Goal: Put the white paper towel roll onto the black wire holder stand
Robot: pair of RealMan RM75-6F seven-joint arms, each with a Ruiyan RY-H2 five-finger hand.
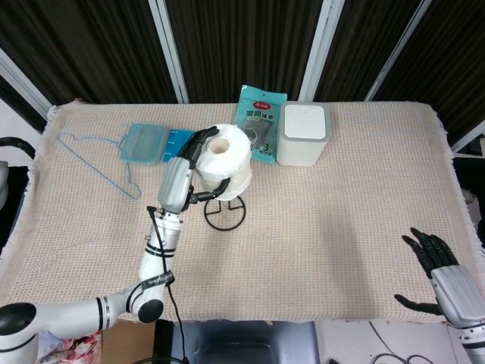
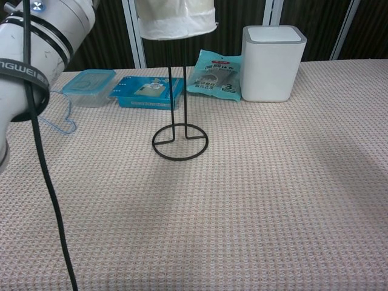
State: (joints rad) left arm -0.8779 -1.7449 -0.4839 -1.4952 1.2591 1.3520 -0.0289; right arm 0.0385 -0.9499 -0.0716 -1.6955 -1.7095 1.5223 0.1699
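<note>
My left hand point(image 1: 189, 168) grips the white paper towel roll point(image 1: 225, 161) from its left side, fingers wrapped around it. The roll stands upright over the black wire holder stand point(image 1: 225, 211), whose two rods run up into the roll's underside point(image 2: 176, 18) in the chest view. The stand's ring base point(image 2: 180, 142) rests on the mat. The roll's lower edge hangs high above the base. My right hand point(image 1: 443, 274) lies at the table's near right corner, fingers spread, holding nothing.
A white box-shaped bin point(image 1: 305, 133) and a teal packet point(image 1: 261, 121) sit behind the stand. A blue lidded container point(image 1: 142, 142), a blue flat pack point(image 2: 148, 92) and a blue wire hanger point(image 1: 95, 161) lie to the left. The woven mat point(image 1: 341, 227) covers the table.
</note>
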